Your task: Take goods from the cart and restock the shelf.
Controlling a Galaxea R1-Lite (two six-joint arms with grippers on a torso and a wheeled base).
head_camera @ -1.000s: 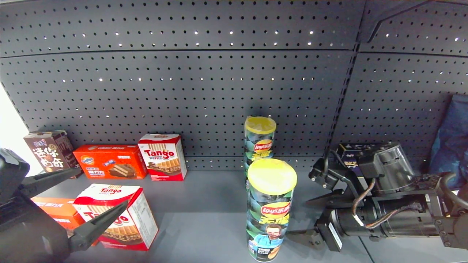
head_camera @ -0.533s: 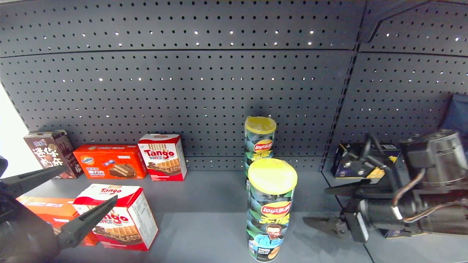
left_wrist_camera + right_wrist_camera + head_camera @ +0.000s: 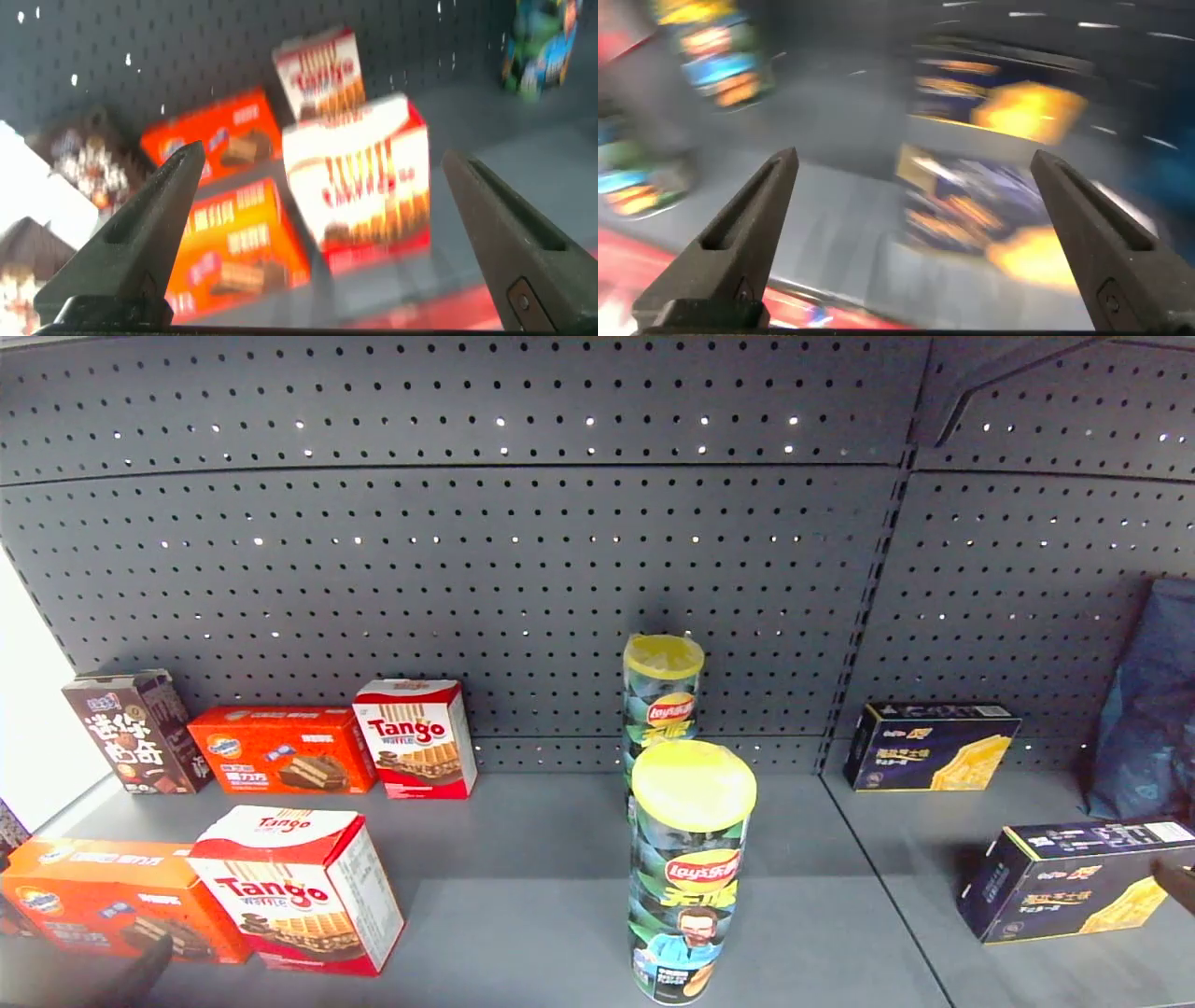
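Head view: shelf (image 3: 532,859) carries two upright yellow-lidded chip cans, front can (image 3: 691,868) just before rear can (image 3: 663,695); red-and-white wafer box (image 3: 299,891) at left, dark blue box (image 3: 1074,877) at right.
Left wrist view: left hand (image 3: 322,159) released, empty, facing the red-and-white wafer box.
Right wrist view: right hand (image 3: 915,157) released, empty, facing the blurred dark blue box.

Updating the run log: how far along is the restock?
Done: the front chip can and rear chip can stand mid-shelf, with snack boxes and dark boxes shelved either side. In hand: nothing; the left gripper and right gripper are open, empty. Left: the shelf has bare room between the groups; remaining stock cannot be judged here.
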